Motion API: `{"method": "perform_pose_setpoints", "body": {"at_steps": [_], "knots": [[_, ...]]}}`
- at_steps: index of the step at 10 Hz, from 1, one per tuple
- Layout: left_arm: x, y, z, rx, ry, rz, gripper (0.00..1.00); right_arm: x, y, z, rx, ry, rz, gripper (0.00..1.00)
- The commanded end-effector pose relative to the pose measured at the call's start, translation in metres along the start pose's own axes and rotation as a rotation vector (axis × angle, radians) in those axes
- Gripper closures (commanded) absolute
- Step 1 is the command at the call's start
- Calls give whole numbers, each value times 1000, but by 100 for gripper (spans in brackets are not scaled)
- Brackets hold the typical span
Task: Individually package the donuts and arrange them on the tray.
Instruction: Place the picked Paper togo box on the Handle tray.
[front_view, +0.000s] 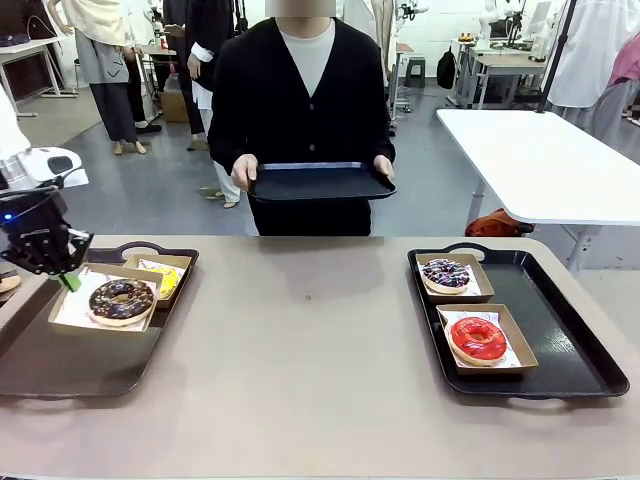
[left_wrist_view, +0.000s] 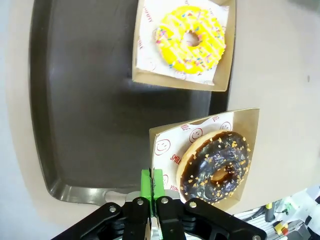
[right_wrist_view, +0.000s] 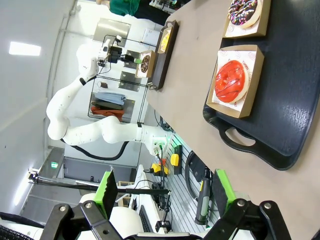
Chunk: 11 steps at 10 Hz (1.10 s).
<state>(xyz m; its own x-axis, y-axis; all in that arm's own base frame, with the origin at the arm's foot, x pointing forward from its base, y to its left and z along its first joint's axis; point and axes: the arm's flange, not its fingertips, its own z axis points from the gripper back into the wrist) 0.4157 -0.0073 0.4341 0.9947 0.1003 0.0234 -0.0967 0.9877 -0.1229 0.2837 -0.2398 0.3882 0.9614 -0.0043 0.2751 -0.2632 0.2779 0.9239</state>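
Observation:
My left gripper (front_view: 70, 279) is shut on the near-left edge of a brown cardboard box (front_view: 70, 312) that holds the chocolate sprinkled donut (front_view: 120, 298), over the left black tray (front_view: 40, 365). In the left wrist view the green pads (left_wrist_view: 155, 181) pinch the box's paper-lined edge beside that donut (left_wrist_view: 215, 167). The yellow-iced donut (front_view: 167, 277) (left_wrist_view: 190, 44) lies boxed behind it. On the right tray (front_view: 570, 345) sit the boxed purple-white sprinkled donut (front_view: 447, 273) and the red donut (front_view: 478, 338). My right gripper (right_wrist_view: 165, 195) stands open, high above the table's height.
A person stands at the far side holding an empty black tray (front_view: 320, 183) in both hands. The brown tabletop (front_view: 300, 340) lies bare between the two trays. A white table (front_view: 540, 160) stands behind on the right.

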Motion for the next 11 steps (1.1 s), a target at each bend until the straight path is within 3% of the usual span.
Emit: {"method": "perform_pose_setpoints", "body": {"at_steps": [1,9,11], "knots": [[-3,10,1,1,-3,-19,99,-4,1,-1,4,1,3,0],[-2,6,0,1,5,-2,99,-4,1,-1,4,1,3,0],[3,15,-8,-30,34,-163,99,-4,1,-1,4,1,3,0]]}}
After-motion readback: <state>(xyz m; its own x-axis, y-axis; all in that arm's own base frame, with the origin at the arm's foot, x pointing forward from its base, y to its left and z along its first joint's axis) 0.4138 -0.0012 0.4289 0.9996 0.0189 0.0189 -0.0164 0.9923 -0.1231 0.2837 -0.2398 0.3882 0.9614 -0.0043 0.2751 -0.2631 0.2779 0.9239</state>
